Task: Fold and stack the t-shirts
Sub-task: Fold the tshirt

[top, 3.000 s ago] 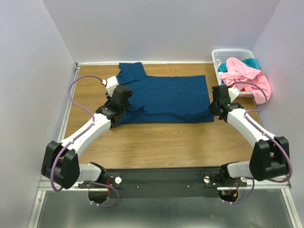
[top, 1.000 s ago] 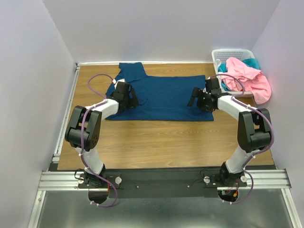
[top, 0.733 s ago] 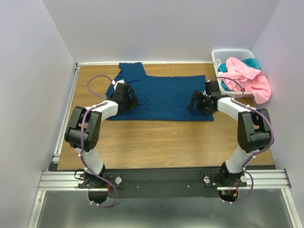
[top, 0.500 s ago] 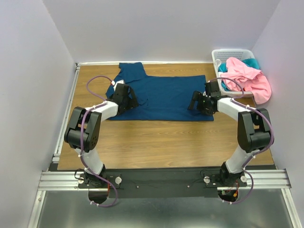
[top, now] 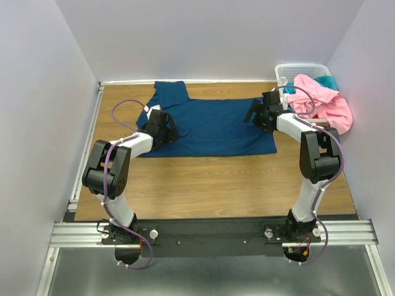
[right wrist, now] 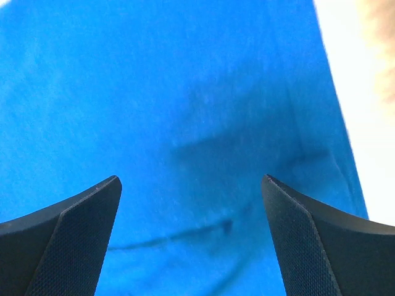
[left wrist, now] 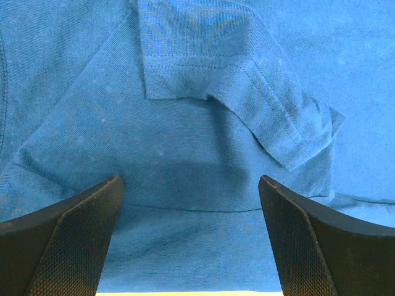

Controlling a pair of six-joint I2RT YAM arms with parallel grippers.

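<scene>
A large dark navy-teal t-shirt (top: 213,126) lies spread flat on the wooden table (top: 210,185), with one sleeve toward the back left. My left gripper (top: 173,131) hovers open over its left side; in the left wrist view the gripper (left wrist: 191,246) has a folded-over sleeve (left wrist: 265,105) just ahead of it. My right gripper (top: 251,115) is open above the shirt's far right part, and in the right wrist view the gripper (right wrist: 191,246) has only blue cloth (right wrist: 185,123) beneath it. A pink t-shirt (top: 324,103) and a brighter teal t-shirt (top: 328,81) sit in the basket.
The white slatted basket (top: 299,68) stands at the table's back right corner, with the pink cloth spilling over its near rim. Bare wood lies in front of the shirt. Grey walls close in the left, back and right sides.
My right gripper has moved from the shirt's near right part toward its far right edge. The left gripper has come down and shifted a little sideways. Both have opened.
</scene>
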